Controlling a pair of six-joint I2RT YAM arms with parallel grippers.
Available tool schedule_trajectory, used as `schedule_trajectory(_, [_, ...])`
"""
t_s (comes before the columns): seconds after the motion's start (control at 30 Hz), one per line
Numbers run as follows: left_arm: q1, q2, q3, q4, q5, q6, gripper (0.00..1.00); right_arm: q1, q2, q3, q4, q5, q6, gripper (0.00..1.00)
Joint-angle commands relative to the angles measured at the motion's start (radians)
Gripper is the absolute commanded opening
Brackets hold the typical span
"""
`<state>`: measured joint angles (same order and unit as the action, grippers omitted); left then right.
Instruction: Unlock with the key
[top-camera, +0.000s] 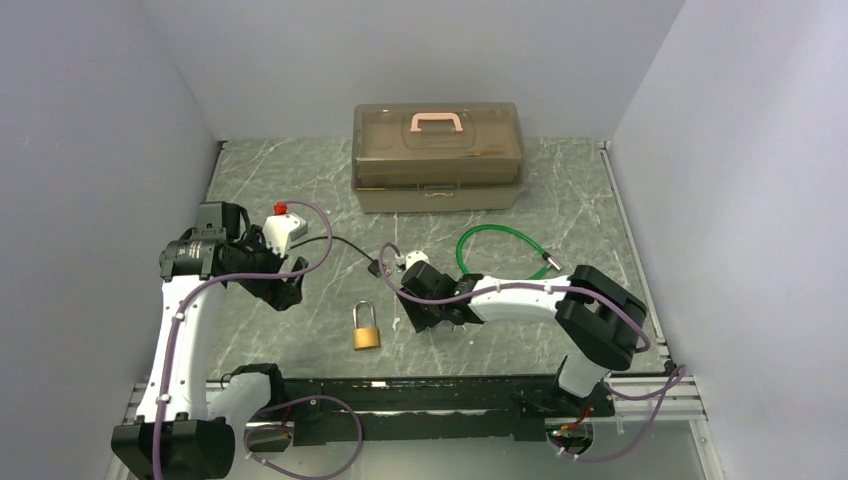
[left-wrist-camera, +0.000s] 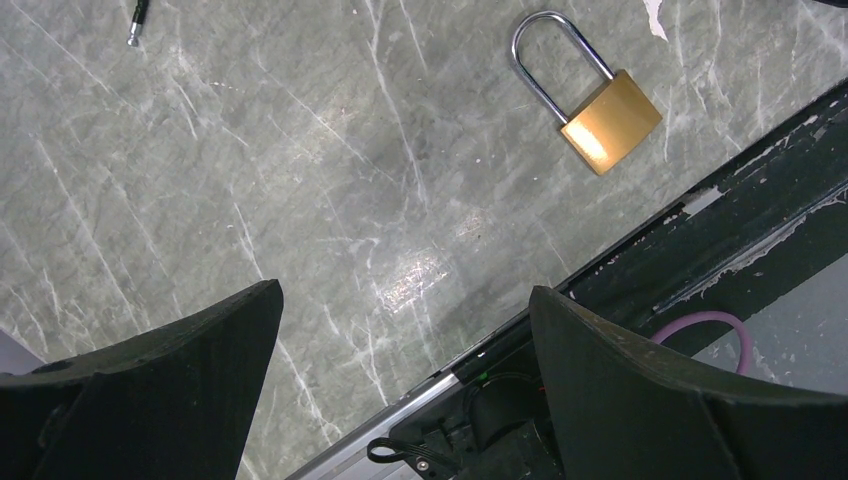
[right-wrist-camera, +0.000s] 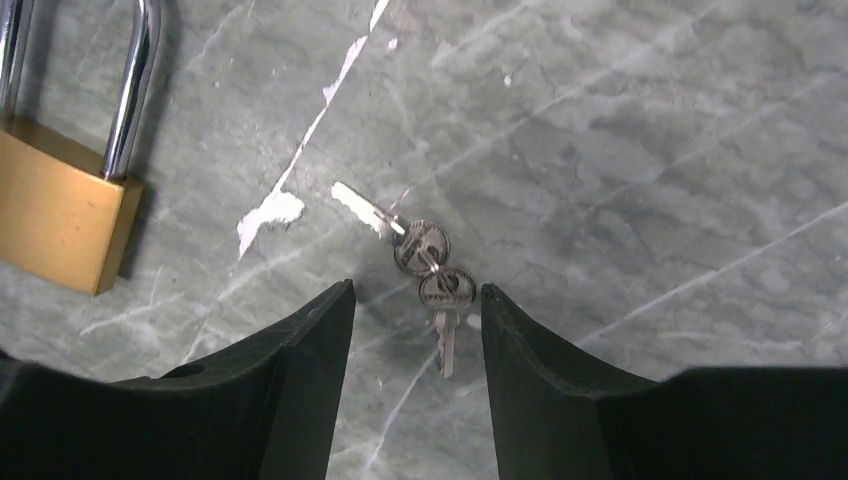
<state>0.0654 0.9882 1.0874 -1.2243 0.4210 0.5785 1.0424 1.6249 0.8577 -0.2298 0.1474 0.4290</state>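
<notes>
Right claw (right-wrist-camera: 417, 290) hangs low and half open, one finger on each side of the keys (right-wrist-camera: 425, 255), ready to pinch them; it holds nothing yet. Both keys lie flat on the worktop (top-camera: 560, 200) close to its near edge, beside the padlock (right-wrist-camera: 60, 215). Left claw (left-wrist-camera: 405, 290), wide open and empty, hovers by the left edge, likely to steady the padlock.

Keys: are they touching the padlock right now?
Apart. The right wrist view shows bare table between the keys and the padlock.
</notes>
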Motion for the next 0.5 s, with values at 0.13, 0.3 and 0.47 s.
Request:
schedule_trajectory(0.13, [-0.005, -0.031, -0.001, 0.009, 0.015, -0.019, 0.99, 0.002, 0.068, 0.052, 0.055, 0.019, -0.044, 0.44])
schedule_trajectory(0.3, [-0.004, -0.034, -0.007, 0.014, 0.021, -0.020, 0.99, 0.006, 0.050, 0.027, 0.051, 0.023, -0.037, 0.17])
schedule_trajectory(0.47, [-0.004, -0.033, -0.008, 0.013, 0.040, -0.023, 0.99, 0.010, 0.020, 0.008, 0.050, 0.023, -0.037, 0.00])
